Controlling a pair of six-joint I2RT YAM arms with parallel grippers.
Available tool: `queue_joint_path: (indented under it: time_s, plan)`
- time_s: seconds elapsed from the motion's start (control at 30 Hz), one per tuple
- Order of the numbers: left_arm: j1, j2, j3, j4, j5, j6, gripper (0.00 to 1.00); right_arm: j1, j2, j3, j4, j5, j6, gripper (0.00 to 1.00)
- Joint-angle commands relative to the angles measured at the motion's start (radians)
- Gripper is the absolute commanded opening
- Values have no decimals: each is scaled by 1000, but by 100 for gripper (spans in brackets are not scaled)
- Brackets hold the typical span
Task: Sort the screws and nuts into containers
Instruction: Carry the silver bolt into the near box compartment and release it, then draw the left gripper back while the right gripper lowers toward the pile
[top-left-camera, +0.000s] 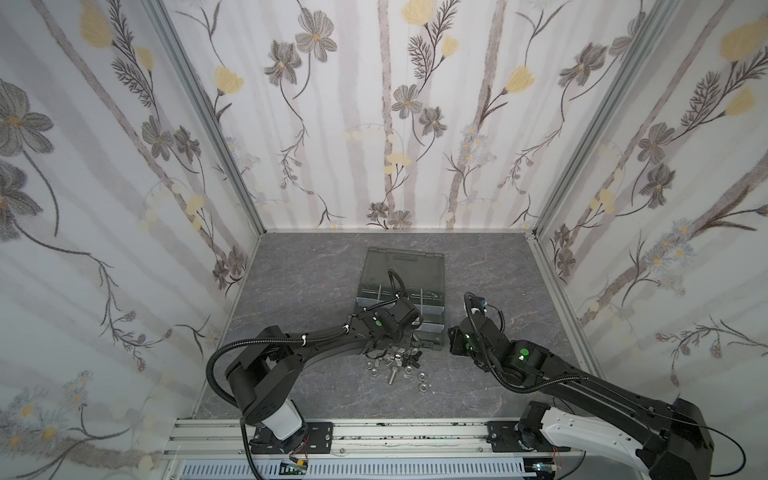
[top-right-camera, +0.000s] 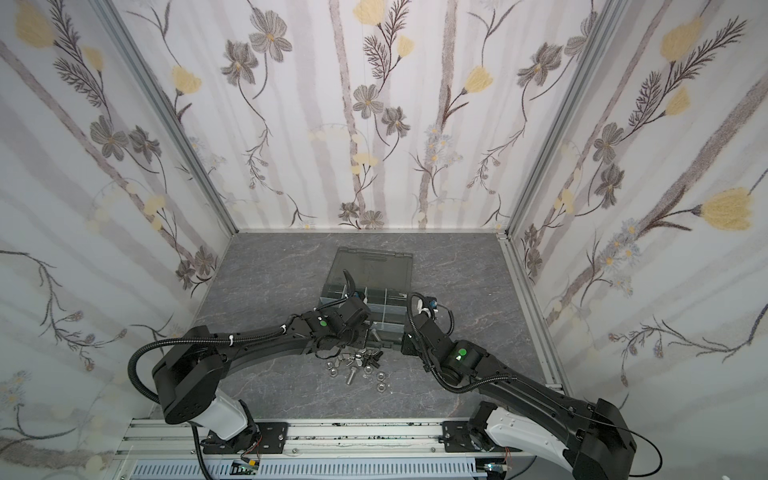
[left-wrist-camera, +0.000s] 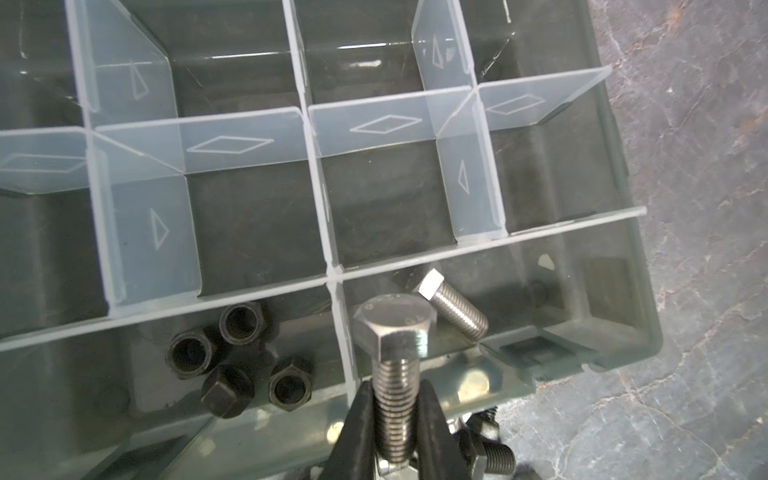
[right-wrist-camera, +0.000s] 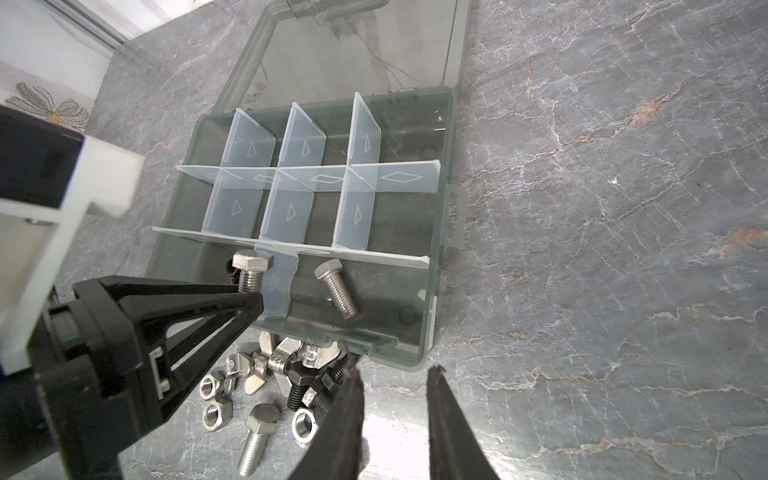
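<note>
You have the left gripper (right-wrist-camera: 253, 301) pinching a silver hex bolt (right-wrist-camera: 251, 270) by its threads over the organiser case (right-wrist-camera: 419, 357). A second bolt (right-wrist-camera: 337, 295) lies in the row nearest the wing nuts (right-wrist-camera: 286, 353) on the table (right-wrist-camera: 582, 249). Your right gripper (right-wrist-camera: 395, 374) hangs parted and empty beside them.

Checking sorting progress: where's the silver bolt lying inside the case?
In both wrist views the bolt lies in the case's row nearest the robot, right-side compartment, across the divider from the black nuts.

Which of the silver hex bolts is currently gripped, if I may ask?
The silver hex bolt clamped by its shaft in the left gripper; the others lie loose.
</note>
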Motion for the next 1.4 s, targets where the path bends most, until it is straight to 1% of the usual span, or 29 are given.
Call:
queue_joint_path:
  time_s: [0.0, 0.17, 0.33, 0.4, 0.67, 0.93, 1.2, 1.23, 1.37]
  plan:
    - [4, 23, 13, 25, 3, 35, 17, -1, 0, -2, -8, 25, 20, 28]
    - [9, 47, 30, 32, 5, 44, 21, -1, 9, 6, -7, 26, 24, 28]
    - [9, 40, 23, 37, 1, 39, 34, -1, 25, 19, -18, 26, 24, 29]
    - [11, 29, 19, 38, -5, 37, 36, 0, 28, 24, -21, 29, 24, 30]
    - [24, -35, 9, 50, -12, 36, 38, -1, 67, 68, -50, 30, 24, 29]
    - [67, -176, -52, 69, 3, 19, 40, 28, 135, 95, -67, 5, 48, 29]
    - [148, -355, -204, 82, 16, -30, 42, 150, 274, 188, -111, -24, 83, 28]
    - [159, -397, -224, 84, 21, -35, 42, 162, 292, 197, -118, -27, 92, 28]
    - [193, -462, -291, 86, 37, -40, 43, 191, 342, 224, -121, -49, 123, 28]
